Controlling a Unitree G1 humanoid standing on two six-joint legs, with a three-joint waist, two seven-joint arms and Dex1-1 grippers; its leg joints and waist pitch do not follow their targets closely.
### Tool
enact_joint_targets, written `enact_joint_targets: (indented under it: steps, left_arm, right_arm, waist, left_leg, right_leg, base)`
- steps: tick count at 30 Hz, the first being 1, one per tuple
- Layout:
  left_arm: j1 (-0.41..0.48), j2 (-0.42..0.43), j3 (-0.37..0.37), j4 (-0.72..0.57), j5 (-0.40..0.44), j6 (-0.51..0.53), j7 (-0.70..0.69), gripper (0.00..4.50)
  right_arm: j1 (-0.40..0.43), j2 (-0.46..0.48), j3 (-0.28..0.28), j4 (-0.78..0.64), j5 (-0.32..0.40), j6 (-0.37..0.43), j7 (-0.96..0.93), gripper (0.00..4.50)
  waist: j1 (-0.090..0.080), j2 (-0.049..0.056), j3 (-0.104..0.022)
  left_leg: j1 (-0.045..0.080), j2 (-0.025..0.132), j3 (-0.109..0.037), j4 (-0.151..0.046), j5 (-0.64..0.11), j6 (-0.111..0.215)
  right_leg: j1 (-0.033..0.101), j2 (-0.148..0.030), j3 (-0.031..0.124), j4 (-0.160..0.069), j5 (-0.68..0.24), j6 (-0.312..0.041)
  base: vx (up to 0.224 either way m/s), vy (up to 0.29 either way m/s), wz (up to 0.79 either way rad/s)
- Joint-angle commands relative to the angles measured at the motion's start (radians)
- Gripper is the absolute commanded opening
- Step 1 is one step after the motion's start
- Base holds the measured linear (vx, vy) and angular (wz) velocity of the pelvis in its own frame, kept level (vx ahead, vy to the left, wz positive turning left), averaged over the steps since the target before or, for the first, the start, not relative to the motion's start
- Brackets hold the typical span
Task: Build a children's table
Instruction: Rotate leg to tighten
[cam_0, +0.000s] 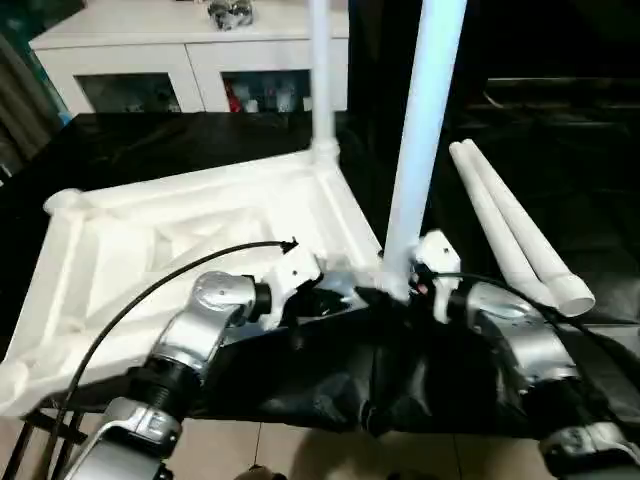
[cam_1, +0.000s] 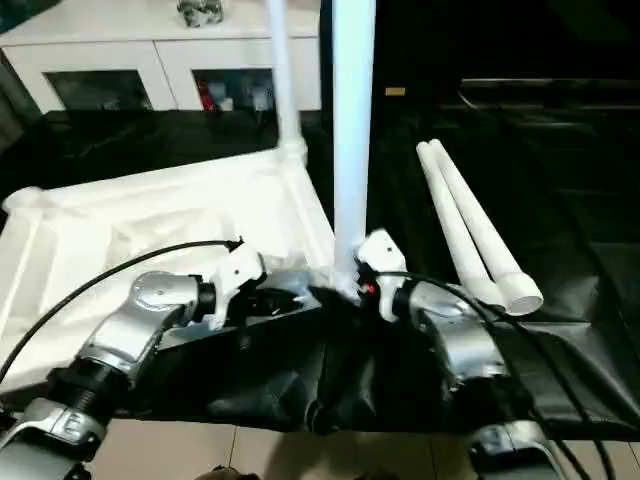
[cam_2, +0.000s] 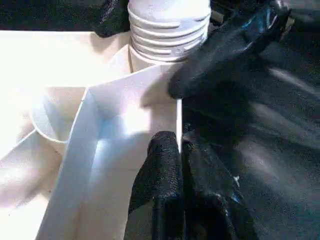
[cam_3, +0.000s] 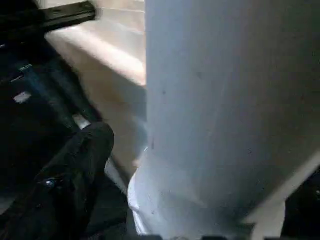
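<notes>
Tabletop (cam_0: 150, 250) upside down on black-draped desk (cam_0: 560, 170), two legs upright.
From here: left gripper (cam_2: 172, 150) pinched on tabletop's near rim; far-corner leg (cam_0: 320, 70) and near-corner leg (cam_0: 425, 130) point straight up; right gripper (cam_0: 415, 285) spread wide beside near leg; two spare legs (cam_0: 515, 235) lie flat, running away from me. White cabinet (cam_0: 190, 50) behind.

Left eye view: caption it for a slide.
Upturned tabletop with two legs upright, two spare legs lying beside it.

blocked: upright leg (cam_0: 420, 150) right against right claw (cam_0: 425, 272) | beyond it: two loose legs (cam_0: 515, 235) | between: bare black cloth (cam_0: 450, 210)
</notes>
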Motion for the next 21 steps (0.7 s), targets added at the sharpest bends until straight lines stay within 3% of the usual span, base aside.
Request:
enact_joint_targets:
  steps: [1,9,21]
  left_arm:
    - [-0.015,-0.003,-0.003,-0.060,-0.047,-0.041,-0.044,0.00]
    - [-0.009,0.028,-0.002,-0.064,-0.061,-0.043,-0.093,0.00]
    - [0.001,0.038,-0.005,-0.069,-0.068,-0.041,-0.110,0.00]
  right_arm:
    - [0.020,-0.007,0.076,-0.069,0.033,0.017,0.124,4.22]
    - [0.046,-0.057,0.095,-0.136,0.067,0.082,0.234,3.98]
    - [0.055,-0.076,0.107,-0.169,0.082,0.129,0.272,3.02]
  waist:
    - [0.002,-0.022,-0.064]
    - [0.006,-0.023,-0.061]
    - [0.009,-0.026,-0.062]
  left_leg:
    - [0.014,0.052,-0.021,-0.070,-0.232,0.107]
    - [0.014,0.052,-0.023,-0.073,-0.239,0.091]
    - [0.015,0.052,-0.022,-0.071,-0.221,0.090]
  right_leg:
    - [0.053,-0.052,0.037,-0.075,-0.312,-0.212]
    - [0.050,-0.054,0.039,-0.080,-0.352,-0.200]
    - [0.049,-0.054,0.039,-0.078,-0.346,-0.201]
  base:
    - [0.000,0.000,0.00]
    - [0.000,0.000,0.00]
    - [0.000,0.000,0.00]
